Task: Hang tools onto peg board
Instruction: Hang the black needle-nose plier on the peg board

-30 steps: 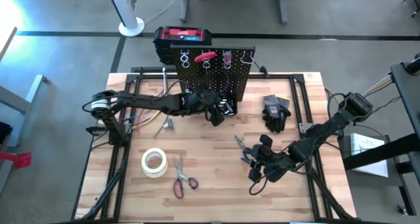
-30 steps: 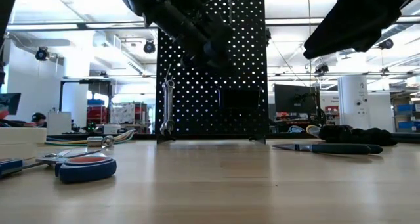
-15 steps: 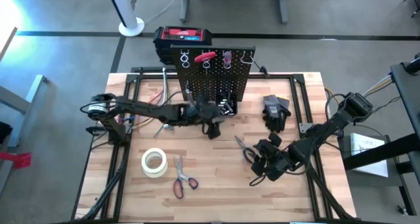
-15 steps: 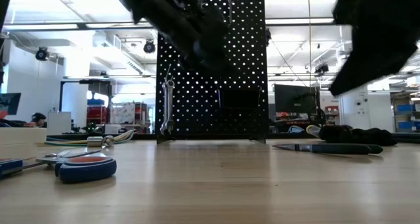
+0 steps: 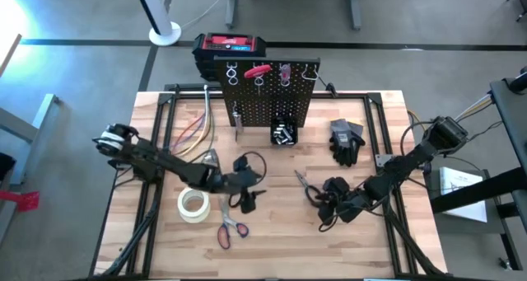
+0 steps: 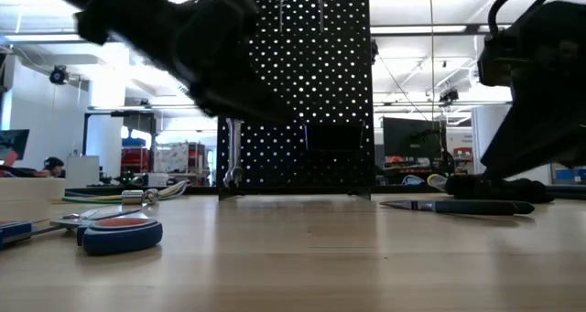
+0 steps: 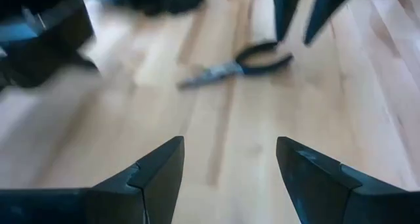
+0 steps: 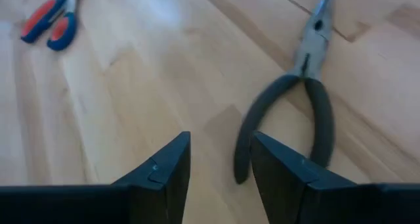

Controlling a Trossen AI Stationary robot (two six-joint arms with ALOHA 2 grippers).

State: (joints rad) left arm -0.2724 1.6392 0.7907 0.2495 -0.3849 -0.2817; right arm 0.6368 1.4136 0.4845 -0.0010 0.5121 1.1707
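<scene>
From my remote seat above the table (image 5: 272,248), the peg board (image 5: 263,108) stands upright at twelve o'clock on the tabletop, a few pieces already hung along its top and a small bin (image 5: 283,133) of bits at its foot, while the tools still to be hung lie flat: the black-handled pliers (image 8: 308,99) at about four o'clock from the board, the red-handled scissors (image 5: 230,227) toward six o'clock near the front edge, just beside the white tape roll (image 5: 193,203). The biggest risk I see is a collision: both arms are low over the middle of the table and fairly near each other, and a reach by either across the centre could clip the other. Next, the pliers lie flat on the wood with handles spread, so a shallow pinch could slide them away or catch one handle only, leaving them to swing and miss a hook. The right gripper (image 8: 220,161) sits low just beside the pliers' handles, its fingers parted narrowly and closed on nothing. The left gripper (image 7: 226,165) hovers at seven o'clock from the board, near the tape roll, fingers spread wide and empty.
</scene>
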